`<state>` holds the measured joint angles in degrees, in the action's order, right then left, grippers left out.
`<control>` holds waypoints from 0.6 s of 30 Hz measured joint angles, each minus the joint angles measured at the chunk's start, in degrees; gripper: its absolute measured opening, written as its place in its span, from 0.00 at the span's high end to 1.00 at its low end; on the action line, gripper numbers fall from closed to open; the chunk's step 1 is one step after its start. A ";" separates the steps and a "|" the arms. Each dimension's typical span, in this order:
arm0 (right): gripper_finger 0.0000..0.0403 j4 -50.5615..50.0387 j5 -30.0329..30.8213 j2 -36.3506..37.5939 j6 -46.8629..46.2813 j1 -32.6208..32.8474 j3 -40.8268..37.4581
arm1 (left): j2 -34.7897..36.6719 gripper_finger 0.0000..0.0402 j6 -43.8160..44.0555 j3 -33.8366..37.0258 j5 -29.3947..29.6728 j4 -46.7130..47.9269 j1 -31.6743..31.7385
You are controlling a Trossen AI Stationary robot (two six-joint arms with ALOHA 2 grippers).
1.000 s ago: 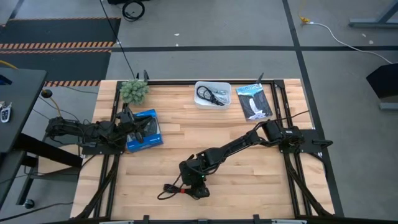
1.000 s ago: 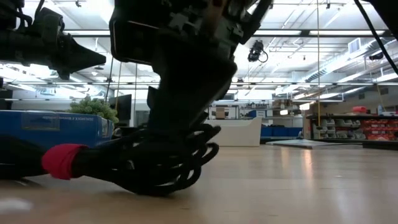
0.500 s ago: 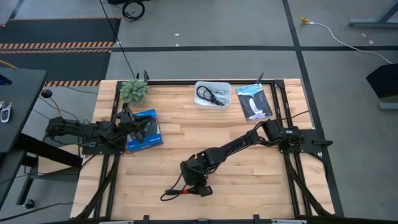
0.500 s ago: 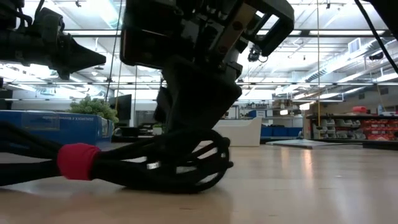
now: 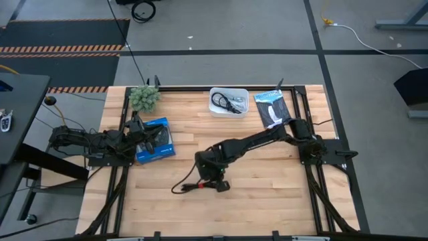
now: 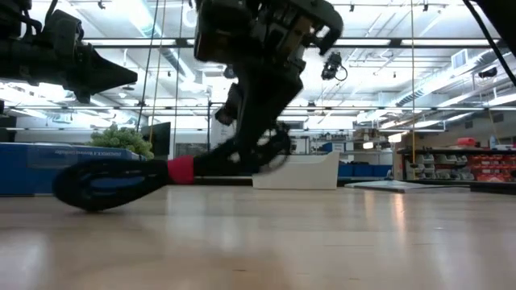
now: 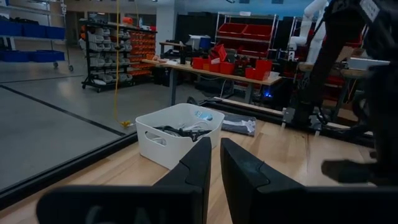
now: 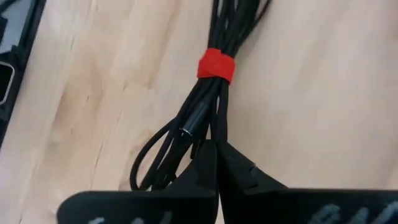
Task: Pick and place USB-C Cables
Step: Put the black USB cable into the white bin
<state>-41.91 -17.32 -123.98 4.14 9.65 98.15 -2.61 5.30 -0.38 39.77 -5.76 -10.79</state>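
Note:
A black coiled cable with a red tie (image 5: pixel 192 187) lies near the middle of the table. My right gripper (image 5: pixel 214 185) is shut on its right end. The red tie shows in the right wrist view (image 8: pixel 216 65) and the low view (image 6: pixel 181 170). More cables lie in the white bin (image 5: pixel 229 102) at the far edge. My left gripper (image 7: pixel 215 158) is slightly open and empty, resting over a blue box (image 5: pixel 154 140) at the left. My right gripper pinches the bundle's strands (image 8: pixel 207 135) between its two fingers, at the end a short way past the red tie. The fingers come from above, pointing down. The held end is lifted, and the bundle slopes down to its other looped end (image 6: pixel 95 184), which rests on the table.
A small green plant (image 5: pixel 144 97) stands at the far left corner. A black and white packet (image 5: pixel 273 110) lies right of the bin. The bin also shows in the left wrist view (image 7: pixel 179 134). Bare wood lies between the cable and the bin.
My right gripper has gone up and toward the table's far edge, and has shut on the cable. The cable's held end has been lifted. The rest has been dragged along the table toward the far edge and now trails stretched out.

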 joint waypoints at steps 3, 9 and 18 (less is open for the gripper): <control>1.00 -0.55 0.33 1.77 0.15 -0.90 0.00 | 0.00 0.89 -0.02 -0.01 0.00 0.00 0.01; 1.00 -3.35 2.67 3.25 2.65 -1.96 0.00 | 0.00 0.89 0.00 -0.01 0.00 0.00 0.01; 1.00 -10.56 8.24 5.02 6.48 -3.90 0.00 | 0.00 0.89 -0.02 -0.01 0.00 0.02 0.00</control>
<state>-52.47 -9.08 -118.96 10.62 5.75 98.15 -2.61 5.28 -0.38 39.77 -5.74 -10.79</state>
